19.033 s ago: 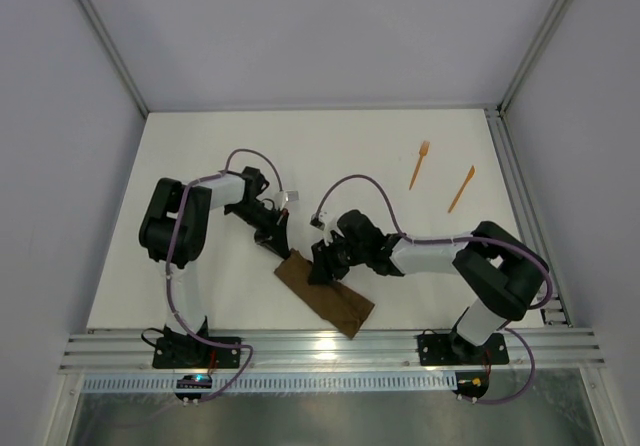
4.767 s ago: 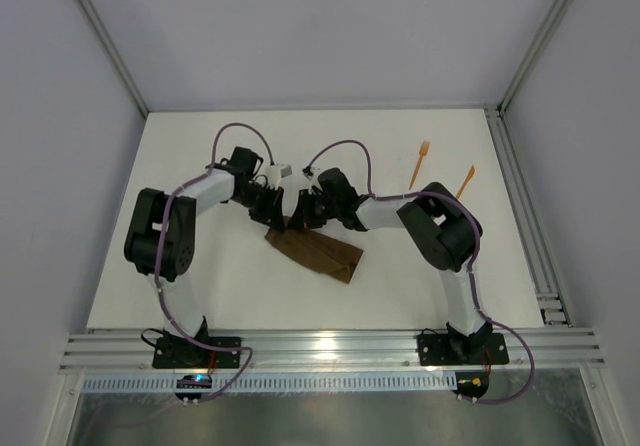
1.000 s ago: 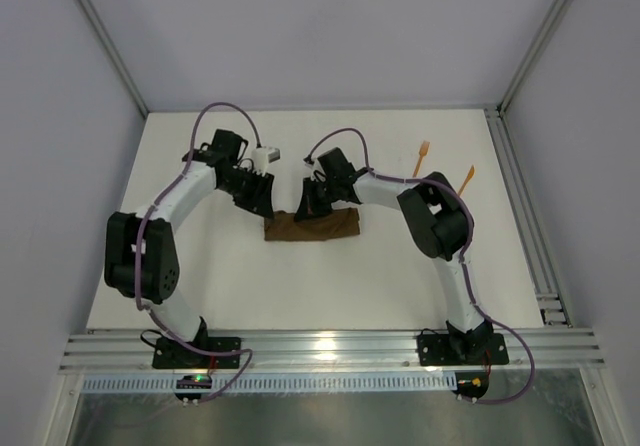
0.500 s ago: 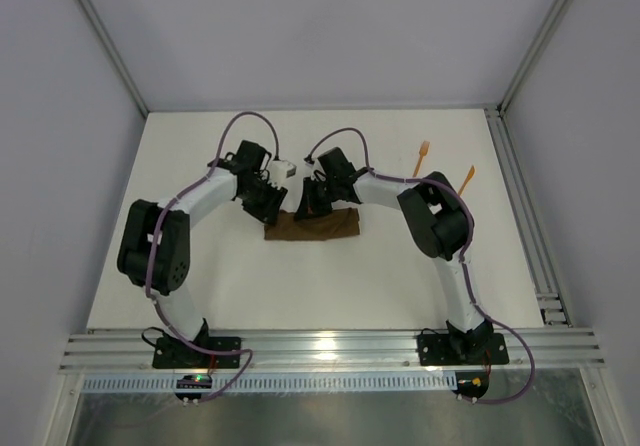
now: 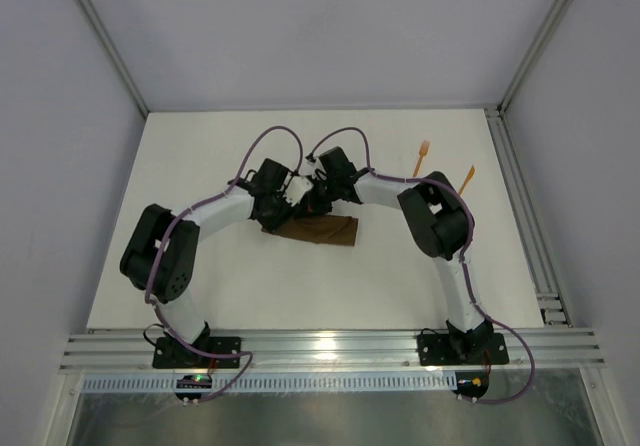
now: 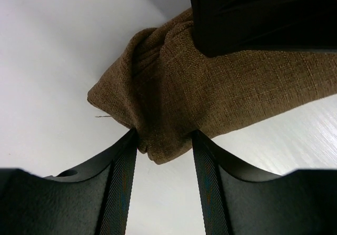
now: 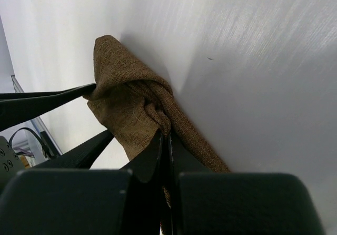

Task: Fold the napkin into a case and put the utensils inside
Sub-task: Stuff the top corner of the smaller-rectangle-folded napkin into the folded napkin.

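Seemingly anchoring the fold, the right gripper (image 7: 164, 132) is pinching the napkin (image 5: 318, 232) at its bunched left end, mid-table. The left gripper (image 6: 164, 137) is straddling that corner, gripping or releasing I cannot tell, and the utensils (image 5: 419, 166) are lying far right.

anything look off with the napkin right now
Yes: the napkin's left end is bunched and twisted into a lump instead of lying flat. The lump sits between the left gripper's fingers, and the right gripper is pinching a fold right beside it.
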You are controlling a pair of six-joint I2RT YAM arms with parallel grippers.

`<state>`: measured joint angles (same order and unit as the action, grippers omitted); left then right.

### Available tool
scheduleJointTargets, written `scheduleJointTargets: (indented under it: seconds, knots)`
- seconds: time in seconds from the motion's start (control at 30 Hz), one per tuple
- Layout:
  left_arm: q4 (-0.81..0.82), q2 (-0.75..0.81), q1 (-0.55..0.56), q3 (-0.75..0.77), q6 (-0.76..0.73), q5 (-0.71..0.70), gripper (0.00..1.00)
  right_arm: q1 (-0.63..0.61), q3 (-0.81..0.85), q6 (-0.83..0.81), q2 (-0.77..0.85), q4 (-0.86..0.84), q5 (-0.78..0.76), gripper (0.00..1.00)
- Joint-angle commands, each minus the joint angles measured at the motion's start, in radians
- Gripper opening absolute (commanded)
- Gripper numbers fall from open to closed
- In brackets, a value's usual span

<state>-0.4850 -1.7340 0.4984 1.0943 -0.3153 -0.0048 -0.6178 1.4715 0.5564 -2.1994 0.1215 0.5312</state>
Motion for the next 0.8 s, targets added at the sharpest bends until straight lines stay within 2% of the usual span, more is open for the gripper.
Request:
scheduleJointTargets:
  seconds: [0.0,0.07,0.1,0.17,0.2,0.27,0.3,0.57,0.77]
  knots:
    - [0.123,0.036,0.019,-0.020,-0.036,-0.086,0.48,0.004,-0.013,0.005,0.012,-0.008,-0.027,0.04]
    - [0.125,0.021,0.019,-0.020,-0.034,-0.058,0.41,0.004,-0.011,0.007,0.012,-0.008,-0.027,0.03]
    - [0.123,0.013,0.019,-0.017,-0.036,-0.049,0.33,0.004,-0.010,0.007,0.015,-0.008,-0.027,0.04]
    - [0.121,-0.013,0.019,-0.024,-0.028,-0.035,0.25,0.004,-0.011,0.007,0.026,-0.006,-0.033,0.04]
    - [0.123,-0.021,0.019,-0.027,-0.027,-0.035,0.18,0.004,-0.014,0.007,0.032,-0.006,-0.034,0.06]
    - [0.126,-0.033,0.019,-0.031,-0.021,-0.037,0.13,0.004,-0.013,-0.012,0.046,0.016,-0.057,0.12]
    - [0.129,-0.035,0.019,-0.031,-0.019,-0.043,0.11,0.004,-0.008,-0.022,0.062,0.024,-0.065,0.13]
    - [0.118,-0.052,0.019,-0.004,0.001,-0.026,0.11,0.049,-0.054,-0.146,0.184,0.101,-0.105,0.41]
    - [0.112,-0.067,0.019,0.001,0.013,-0.017,0.13,0.055,-0.164,-0.233,0.303,0.130,-0.129,0.50]
